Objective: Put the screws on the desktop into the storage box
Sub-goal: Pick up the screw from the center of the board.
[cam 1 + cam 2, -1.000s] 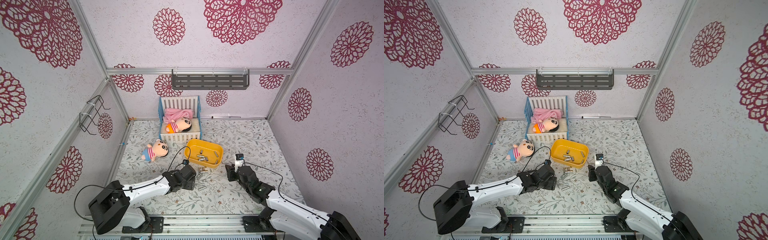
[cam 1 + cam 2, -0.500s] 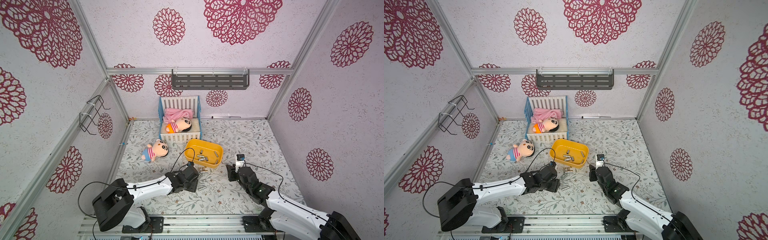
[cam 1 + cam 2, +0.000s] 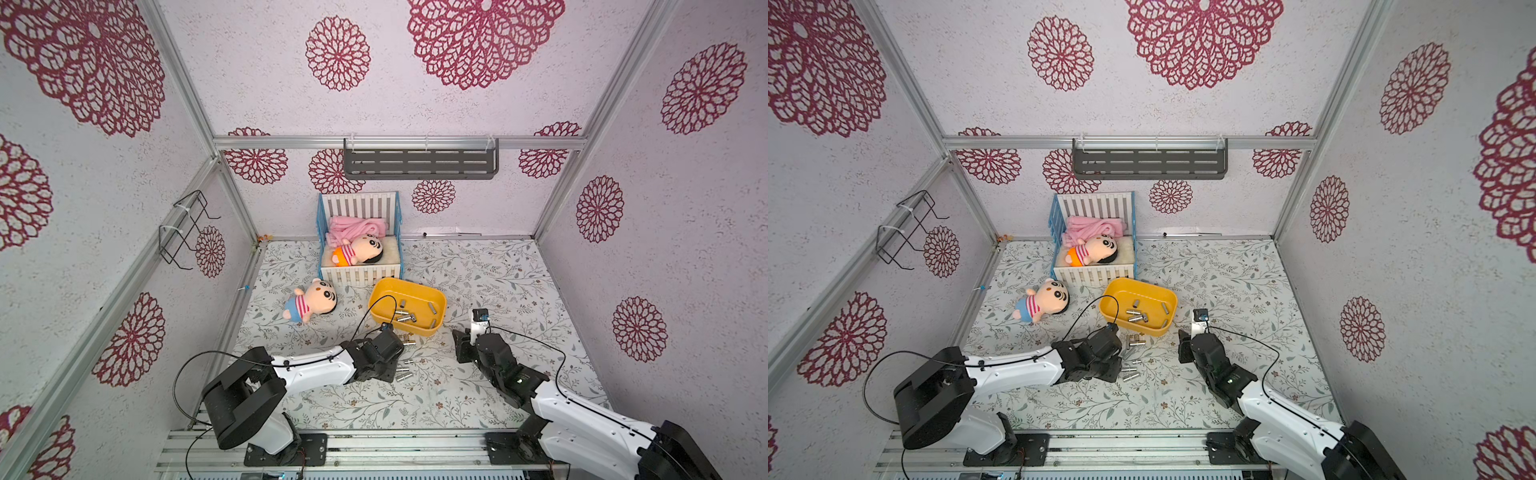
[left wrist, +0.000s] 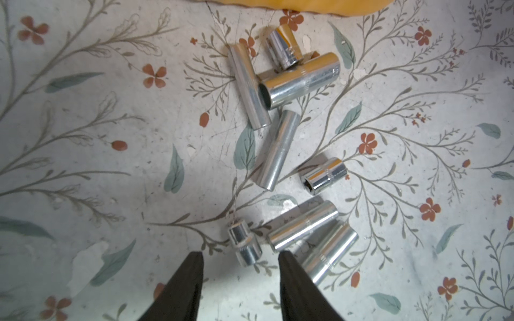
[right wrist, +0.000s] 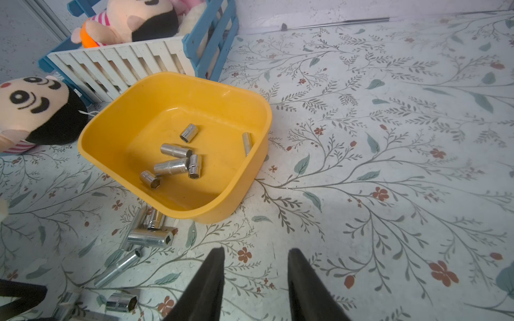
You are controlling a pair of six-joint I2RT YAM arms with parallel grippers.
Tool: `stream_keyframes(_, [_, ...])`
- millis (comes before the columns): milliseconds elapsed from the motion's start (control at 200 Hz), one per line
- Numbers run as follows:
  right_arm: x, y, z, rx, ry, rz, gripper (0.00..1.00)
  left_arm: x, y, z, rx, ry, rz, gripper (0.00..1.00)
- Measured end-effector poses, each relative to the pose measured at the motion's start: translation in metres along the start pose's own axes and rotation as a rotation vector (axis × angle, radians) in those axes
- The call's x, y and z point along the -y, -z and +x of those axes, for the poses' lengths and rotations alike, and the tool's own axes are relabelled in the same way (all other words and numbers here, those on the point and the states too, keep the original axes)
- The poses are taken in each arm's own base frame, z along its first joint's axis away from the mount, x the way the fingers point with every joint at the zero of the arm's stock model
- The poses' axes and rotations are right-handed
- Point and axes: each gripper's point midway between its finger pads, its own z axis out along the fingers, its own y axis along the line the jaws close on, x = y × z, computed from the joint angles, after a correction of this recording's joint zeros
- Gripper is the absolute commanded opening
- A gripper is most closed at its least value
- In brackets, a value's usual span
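Note:
Several shiny silver screws [image 4: 278,150] lie loose on the floral desktop [image 3: 478,274], just in front of the yellow storage box [image 3: 409,284]. More screws [image 5: 175,164] rest inside the box [image 5: 178,91]. My left gripper [image 4: 240,254] hangs low over the loose pile, jaws open, with one short screw [image 4: 244,246] lying between the tips and untouched. In both top views its fingers are hidden under the wrist [image 3: 376,353]. My right gripper [image 5: 256,251] is open and holds nothing; it sits over bare desktop to the right of the box [image 3: 1139,286].
A white-and-blue crib [image 3: 360,270] holding a plush doll stands behind the box. A second doll [image 3: 309,301] lies left of the box. A grey shelf [image 3: 419,162] hangs on the back wall and a wire rack [image 3: 187,228] on the left wall.
My left gripper has edged forward over the loose screws and its jaws have narrowed. The right arm has barely moved.

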Motion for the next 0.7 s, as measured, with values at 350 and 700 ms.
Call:
stream_keyframes(350, [0.000,0.000,0.000,-0.001,0.000,0.001,0.42,-0.001,-0.008,0.003,-0.024,-0.016,-0.020,0.40])
stream_keyframes(700, [0.000,-0.001,0.001,-0.004,0.001,0.001,0.42,-0.003,-0.013,0.000,-0.026,-0.028,-0.044,0.34])
